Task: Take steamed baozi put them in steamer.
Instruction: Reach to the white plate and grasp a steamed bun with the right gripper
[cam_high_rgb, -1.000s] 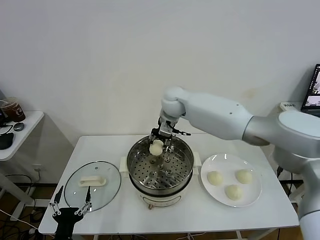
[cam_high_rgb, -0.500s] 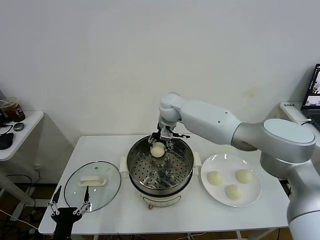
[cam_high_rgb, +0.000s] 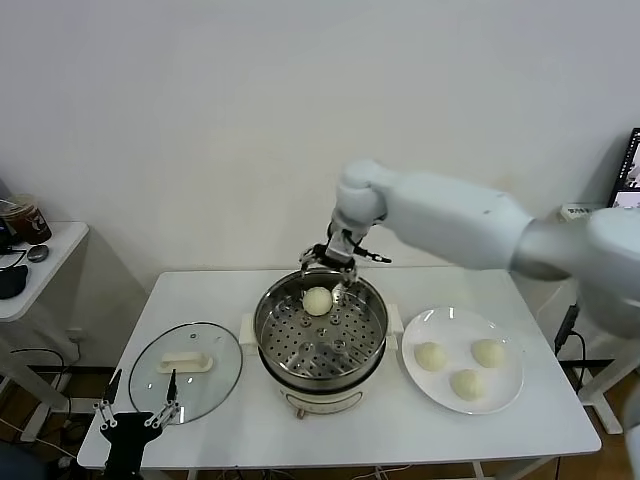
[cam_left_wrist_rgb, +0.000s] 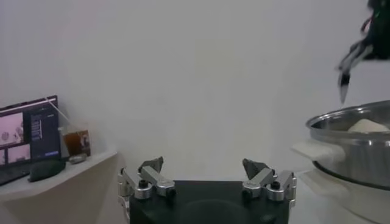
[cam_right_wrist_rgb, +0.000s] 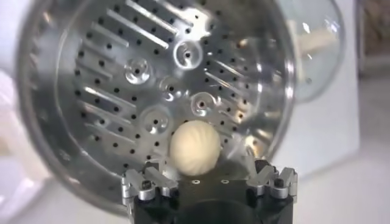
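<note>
One right gripper (cam_high_rgb: 331, 264) hovers with its fingers spread and empty over the far rim of the steamer (cam_high_rgb: 372, 330), directly above a single released baozi (cam_high_rgb: 317, 301) resting on the perforated tray near the pot's far wall; the bun is round, with no evident long axis. The steamer stands mid-way along a white table (cam_high_rgb: 230, 290) against a plain white wall, with a glass lid (cam_high_rgb: 185, 369) lying flat on its left and a white plate (cam_high_rgb: 504, 385) carrying three baozi (cam_high_rgb: 466, 384) on its right. The left gripper (cam_high_rgb: 137, 412), fingers apart and empty, is parked well up at the table's front-left edge.
</note>
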